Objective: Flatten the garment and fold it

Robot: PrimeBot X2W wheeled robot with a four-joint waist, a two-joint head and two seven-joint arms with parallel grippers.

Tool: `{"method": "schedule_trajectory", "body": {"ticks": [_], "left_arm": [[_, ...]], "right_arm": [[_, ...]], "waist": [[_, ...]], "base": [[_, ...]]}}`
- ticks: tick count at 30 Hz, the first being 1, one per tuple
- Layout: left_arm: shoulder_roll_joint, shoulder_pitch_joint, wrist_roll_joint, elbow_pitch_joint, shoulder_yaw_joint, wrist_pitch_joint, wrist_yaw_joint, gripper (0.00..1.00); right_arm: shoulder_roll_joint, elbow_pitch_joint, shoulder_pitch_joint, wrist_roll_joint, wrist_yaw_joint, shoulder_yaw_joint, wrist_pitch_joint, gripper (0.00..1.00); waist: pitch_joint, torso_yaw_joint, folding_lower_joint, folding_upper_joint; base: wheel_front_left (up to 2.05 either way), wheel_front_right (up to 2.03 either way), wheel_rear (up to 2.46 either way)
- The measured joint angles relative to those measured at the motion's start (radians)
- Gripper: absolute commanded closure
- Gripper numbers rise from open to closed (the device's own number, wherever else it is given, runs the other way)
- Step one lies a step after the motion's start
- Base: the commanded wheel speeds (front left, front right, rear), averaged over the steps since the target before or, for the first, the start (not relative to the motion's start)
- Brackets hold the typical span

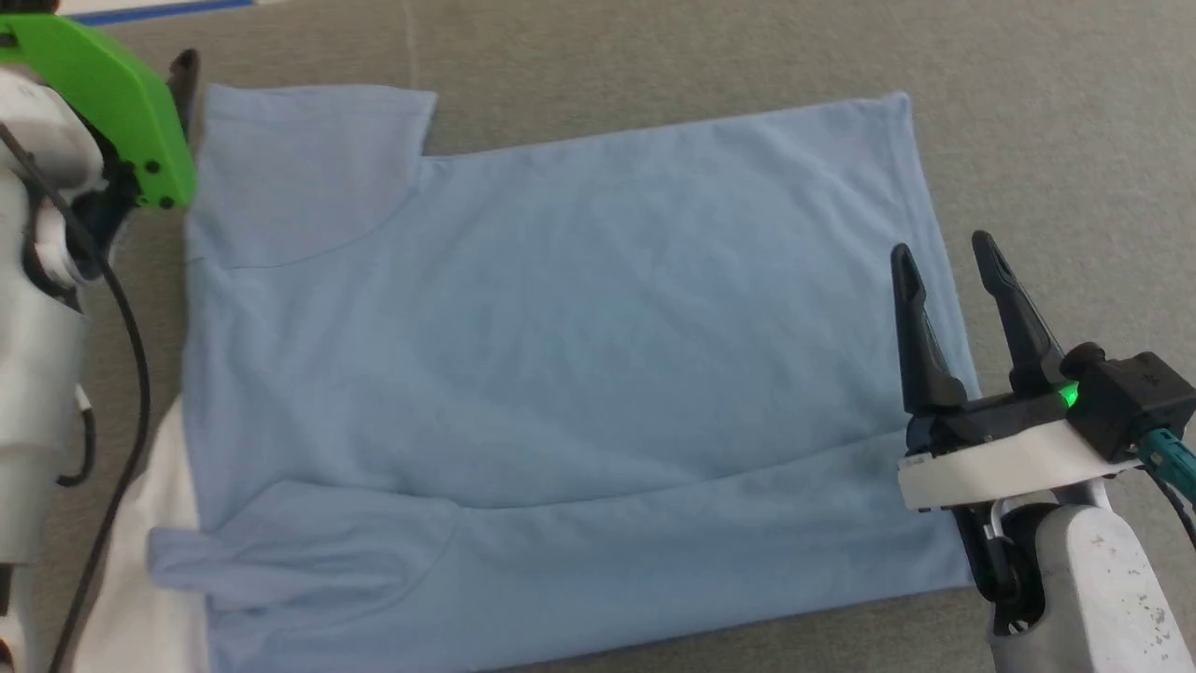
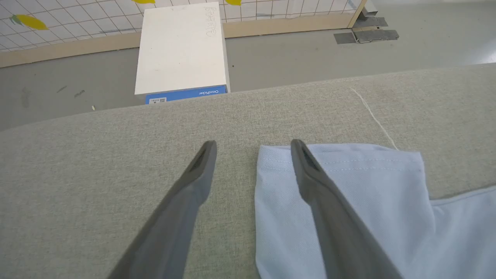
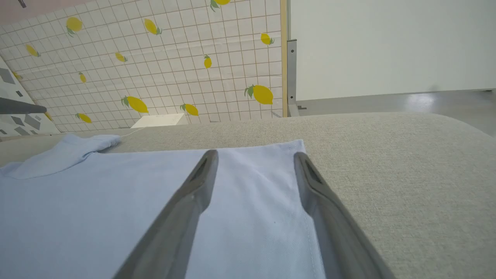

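The garment [image 1: 561, 355], a light sky-blue shirt, lies spread nearly flat on the grey cloth surface, with a sleeve at the far left [image 1: 299, 159] and another, rumpled, at the near left [image 1: 280, 551]. A white panel [image 1: 159, 523] shows at its left edge. My right gripper [image 1: 948, 252] is open over the shirt's right hem, empty; its wrist view shows the fingers above the hem corner [image 3: 271, 162]. My left gripper [image 2: 254, 149] is open at the far-left sleeve [image 2: 341, 193], one finger over the sleeve edge, the other over bare cloth. Nothing is held.
The grey padded surface [image 1: 1074, 140] extends beyond the shirt to the right and far side. A loose white thread [image 2: 374, 118] lies by the sleeve. A white box [image 2: 180, 50] stands on the floor beyond the far edge, before a lemon-patterned wall [image 3: 155, 58].
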Motion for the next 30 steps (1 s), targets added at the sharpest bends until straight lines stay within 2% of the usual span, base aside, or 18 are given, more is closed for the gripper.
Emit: {"method": "schedule_trajectory", "body": {"ticks": [7, 14, 15, 16, 17, 22, 25, 27, 30], "left_arm": [[0.024, -0.028, -0.031, 0.014, 0.006, 0.185, 0.071, 0.0], [0.073, -0.028, -0.005, -0.028, -0.011, 0.27, 0.137, 0.0], [0.076, -0.028, -0.005, -0.035, -0.01, 0.276, 0.141, 0.12], [0.079, -0.028, -0.003, -0.043, -0.012, 0.281, 0.141, 0.58], [0.08, -0.028, -0.002, -0.051, -0.013, 0.284, 0.141, 1.0], [0.078, -0.022, -0.002, -0.079, -0.019, 0.288, 0.141, 1.0], [0.078, -0.02, -0.002, -0.085, -0.021, 0.278, 0.136, 1.0], [0.077, -0.018, -0.003, -0.088, -0.023, 0.27, 0.134, 1.0], [0.071, -0.019, -0.007, -0.094, -0.027, 0.26, 0.126, 1.0]], "right_arm": [[-0.001, 0.01, -0.008, 0.021, 0.0, 0.016, -0.017, 0.0], [-0.001, 0.021, -0.026, 0.021, 0.0, 0.027, -0.024, 0.0], [-0.001, 0.021, -0.028, 0.021, 0.0, 0.029, -0.024, 0.0], [-0.001, 0.021, -0.032, 0.021, 0.0, 0.032, -0.022, 0.0], [-0.001, 0.021, -0.039, 0.019, 0.0, 0.034, -0.018, 0.0], [-0.003, 0.022, -0.113, -0.009, 0.0, 0.036, 0.037, 0.0], [-0.003, 0.041, -0.216, -0.024, 0.0, 0.026, 0.125, 0.0], [-0.002, 0.072, -0.301, -0.034, 0.0, -0.001, 0.217, 0.0], [-0.004, 0.162, -0.428, -0.044, 0.0, -0.045, 0.411, 0.0]], "waist": [[0.062, -0.071, 0.0, 0.0], [0.107, -0.105, -0.0001, 0.0], [0.11, -0.106, -0.0001, 0.0], [0.113, -0.107, -0.0001, 0.0], [0.115, -0.106, -0.0001, 0.0], [0.119, -0.095, -0.0001, 0.0], [0.119, -0.09, -0.0001, 0.0], [0.119, -0.087, -0.0001, 0.0], [0.122, -0.076, -0.0001, 0.0]], "base": [[0.0, 0.0, 0.0], [0.0, 0.0, 0.0], [0.0, 0.0, 0.0], [0.0, 0.0, 0.0], [0.0, 0.0, 0.0], [0.0, 0.0, 0.0], [0.0, 0.0, 0.0], [0.0, 0.0, 0.0], [0.0, 0.0, 0.0]]}}
